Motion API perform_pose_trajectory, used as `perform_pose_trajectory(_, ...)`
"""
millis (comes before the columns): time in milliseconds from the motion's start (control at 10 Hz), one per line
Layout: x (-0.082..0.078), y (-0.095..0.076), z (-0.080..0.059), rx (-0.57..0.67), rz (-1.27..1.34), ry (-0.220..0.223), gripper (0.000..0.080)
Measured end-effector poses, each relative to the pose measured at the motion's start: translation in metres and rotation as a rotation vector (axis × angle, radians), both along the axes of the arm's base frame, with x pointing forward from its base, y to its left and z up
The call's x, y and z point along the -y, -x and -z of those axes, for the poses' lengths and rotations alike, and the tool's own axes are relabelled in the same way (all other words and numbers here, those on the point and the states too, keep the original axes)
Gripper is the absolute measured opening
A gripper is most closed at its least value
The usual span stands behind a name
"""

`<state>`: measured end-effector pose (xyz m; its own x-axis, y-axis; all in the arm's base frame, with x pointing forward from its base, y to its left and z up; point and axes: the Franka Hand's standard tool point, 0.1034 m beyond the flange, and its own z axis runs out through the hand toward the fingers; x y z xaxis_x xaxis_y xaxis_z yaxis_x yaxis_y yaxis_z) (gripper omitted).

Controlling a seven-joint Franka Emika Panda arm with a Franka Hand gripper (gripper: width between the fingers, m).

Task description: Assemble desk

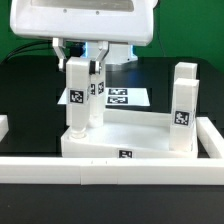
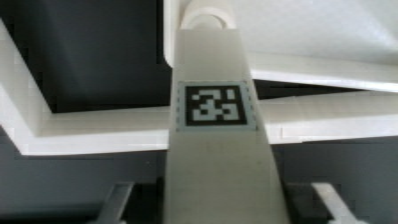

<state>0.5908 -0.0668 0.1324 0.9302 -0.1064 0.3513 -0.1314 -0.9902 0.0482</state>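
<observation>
Gripper (image 1: 82, 62) clamped on upright leg (image 1: 77, 95) at desk top (image 1: 130, 143) corner; 2nd leg (image 1: 183, 105) standing opposite

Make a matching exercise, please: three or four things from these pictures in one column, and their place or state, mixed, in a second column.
Things:
1. white square post leg with a tag, held
2. second white post leg
3. flat white marker board
4. two-finger gripper

Places or states:
A. lies on the black table behind the desk top
B. closed around a leg
C. stands at the desk top's corner, the exterior view's right
D. upright at the corner, the exterior view's left

Pairs: 1-D, 2-C, 3-A, 4-B
</observation>
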Motion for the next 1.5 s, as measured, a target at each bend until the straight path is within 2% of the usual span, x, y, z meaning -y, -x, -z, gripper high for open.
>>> perform_pose_trajectory(400, -0.0015, 0.0020, 0.0080, -0.004, -0.004, 0.008, 0.0288)
perform_pose_trajectory(900, 0.0029, 0.0068, 0.0120, 0.101, 0.061, 0.022, 0.0288)
perform_pose_trajectory(1300, 0.0019, 0.0064, 0.0121, 0.104, 0.058, 0.023, 0.0299)
perform_pose_trajectory(1400, 0.0029, 0.0064, 0.0119, 0.100, 0.051, 0.026, 0.0480)
perform_pose_trajectory(1500, 0.0066, 0.0058, 0.0093, 0.092, 0.044, 0.027, 0.0480)
